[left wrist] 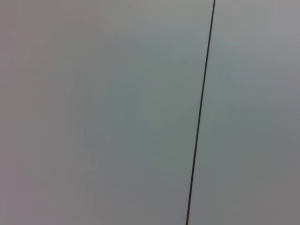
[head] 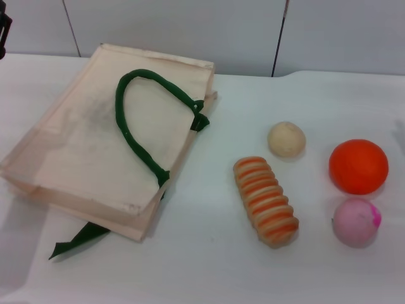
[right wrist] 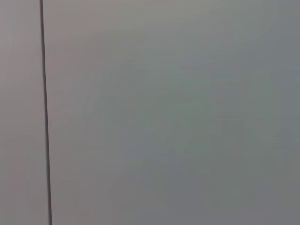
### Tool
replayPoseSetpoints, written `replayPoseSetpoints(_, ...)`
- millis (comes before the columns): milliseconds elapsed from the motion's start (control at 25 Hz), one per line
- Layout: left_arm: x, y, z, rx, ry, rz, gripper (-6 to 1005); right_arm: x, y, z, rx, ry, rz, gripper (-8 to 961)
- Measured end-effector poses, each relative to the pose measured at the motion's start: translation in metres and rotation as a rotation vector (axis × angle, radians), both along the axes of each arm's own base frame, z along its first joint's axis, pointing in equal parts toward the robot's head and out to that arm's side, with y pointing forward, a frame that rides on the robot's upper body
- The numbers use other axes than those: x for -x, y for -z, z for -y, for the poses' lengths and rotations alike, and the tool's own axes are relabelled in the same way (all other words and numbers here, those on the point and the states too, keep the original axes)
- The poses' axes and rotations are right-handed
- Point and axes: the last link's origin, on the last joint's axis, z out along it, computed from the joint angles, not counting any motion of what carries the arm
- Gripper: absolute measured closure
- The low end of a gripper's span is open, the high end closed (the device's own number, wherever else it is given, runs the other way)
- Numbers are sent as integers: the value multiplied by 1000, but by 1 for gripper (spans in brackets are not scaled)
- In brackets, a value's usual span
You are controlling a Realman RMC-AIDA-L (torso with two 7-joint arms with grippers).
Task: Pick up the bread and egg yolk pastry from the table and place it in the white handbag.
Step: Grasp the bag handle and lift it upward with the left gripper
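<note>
The bread (head: 266,201), a ridged loaf with orange and cream stripes, lies on the white table (head: 209,266) right of centre. The egg yolk pastry (head: 286,139), a small pale beige ball, sits just behind it. The white handbag (head: 82,145) lies flat at the left, with a dark green handle (head: 136,120) looped across its top. A dark part of my left gripper (head: 4,31) shows at the far left edge, well away from these things. My right gripper is out of view. Both wrist views show only a grey wall panel with a dark seam.
A smooth orange ball (head: 358,166) and a pink ball (head: 357,221) sit at the right, next to the bread. A second green handle (head: 79,239) sticks out from under the bag's front edge. A panelled wall (head: 190,25) rises behind the table.
</note>
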Motion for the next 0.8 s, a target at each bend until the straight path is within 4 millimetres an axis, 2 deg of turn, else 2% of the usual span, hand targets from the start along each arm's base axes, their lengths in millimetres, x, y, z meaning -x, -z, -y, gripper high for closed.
replayPoseSetpoints(800, -1, 6, -1, 32, -1, 16, 184, -4, 0, 2, 1, 14, 8, 72)
